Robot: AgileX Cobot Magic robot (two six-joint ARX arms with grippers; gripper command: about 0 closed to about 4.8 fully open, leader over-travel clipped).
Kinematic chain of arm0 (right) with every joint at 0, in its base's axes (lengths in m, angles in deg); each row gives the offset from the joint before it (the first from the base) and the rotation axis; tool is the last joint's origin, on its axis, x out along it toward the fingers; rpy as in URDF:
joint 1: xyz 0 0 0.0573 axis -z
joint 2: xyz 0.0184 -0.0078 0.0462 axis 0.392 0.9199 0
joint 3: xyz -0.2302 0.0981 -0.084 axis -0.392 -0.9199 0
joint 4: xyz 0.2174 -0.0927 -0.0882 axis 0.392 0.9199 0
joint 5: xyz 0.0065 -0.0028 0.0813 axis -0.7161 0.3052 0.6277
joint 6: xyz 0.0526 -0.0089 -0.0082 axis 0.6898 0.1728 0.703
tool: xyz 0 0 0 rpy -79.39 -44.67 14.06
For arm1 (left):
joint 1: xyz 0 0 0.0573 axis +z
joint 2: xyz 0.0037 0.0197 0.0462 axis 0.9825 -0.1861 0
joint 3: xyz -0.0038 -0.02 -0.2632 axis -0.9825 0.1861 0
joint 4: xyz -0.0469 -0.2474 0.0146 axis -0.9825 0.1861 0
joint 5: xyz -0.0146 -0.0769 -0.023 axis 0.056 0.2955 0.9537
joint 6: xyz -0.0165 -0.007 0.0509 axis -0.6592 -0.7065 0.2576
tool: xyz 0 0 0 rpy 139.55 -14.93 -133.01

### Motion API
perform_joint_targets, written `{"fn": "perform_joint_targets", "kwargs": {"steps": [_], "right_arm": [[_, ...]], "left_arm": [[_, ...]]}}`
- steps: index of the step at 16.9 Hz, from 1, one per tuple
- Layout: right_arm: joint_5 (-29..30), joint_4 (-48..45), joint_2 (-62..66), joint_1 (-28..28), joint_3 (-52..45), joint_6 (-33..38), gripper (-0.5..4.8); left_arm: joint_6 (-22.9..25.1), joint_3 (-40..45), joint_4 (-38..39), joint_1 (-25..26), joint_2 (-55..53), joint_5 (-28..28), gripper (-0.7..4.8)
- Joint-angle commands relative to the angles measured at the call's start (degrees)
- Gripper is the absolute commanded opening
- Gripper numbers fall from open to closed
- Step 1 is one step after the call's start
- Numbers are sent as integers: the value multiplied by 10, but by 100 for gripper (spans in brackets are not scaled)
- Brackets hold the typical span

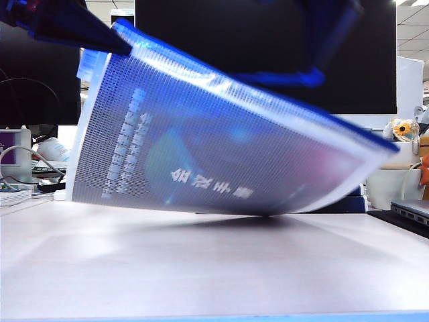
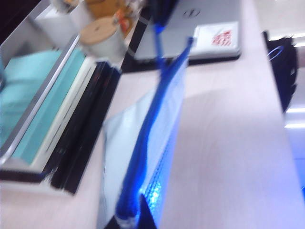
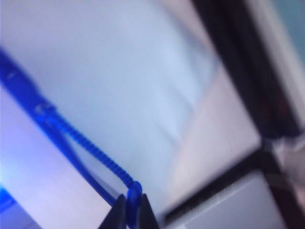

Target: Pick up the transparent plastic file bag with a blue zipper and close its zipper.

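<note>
The file bag [image 1: 221, 147] hangs tilted above the table, its lowest edge about touching the top. It is translucent mesh plastic with printed paper inside. The blue zipper [image 1: 268, 90] runs along its upper edge. My left gripper [image 1: 124, 45] is shut on the bag's upper left corner, at the end of the zipper [image 2: 152, 124]; in the left wrist view its dark fingers [image 2: 147, 212] clamp that blue strip. My right gripper [image 3: 132, 204], a blue blur [image 1: 315, 72] over the zipper in the exterior view, is shut on the looped blue cord pull [image 3: 134, 192], which trails to the slider [image 3: 44, 110].
A silver laptop [image 2: 205, 28] lies beyond the bag on the table [image 1: 201, 268]. Beside it stand a white cup with a wooden lid [image 2: 101, 39] and a stack of dark and teal books [image 2: 52, 109]. A black monitor [image 1: 268, 40] stands behind.
</note>
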Motion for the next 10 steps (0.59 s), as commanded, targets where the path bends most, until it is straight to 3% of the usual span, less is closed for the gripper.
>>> {"fn": "perform_joint_targets", "kwargs": {"steps": [1,10], "right_arm": [[-46,1,-3,44,-35,7,-4],[-32,11,-4,200,-51,27,-4]], "left_arm": [[-1,-1,4,4,2,-36,-6],[-2,-1,24,70,2,-59,-6]]}}
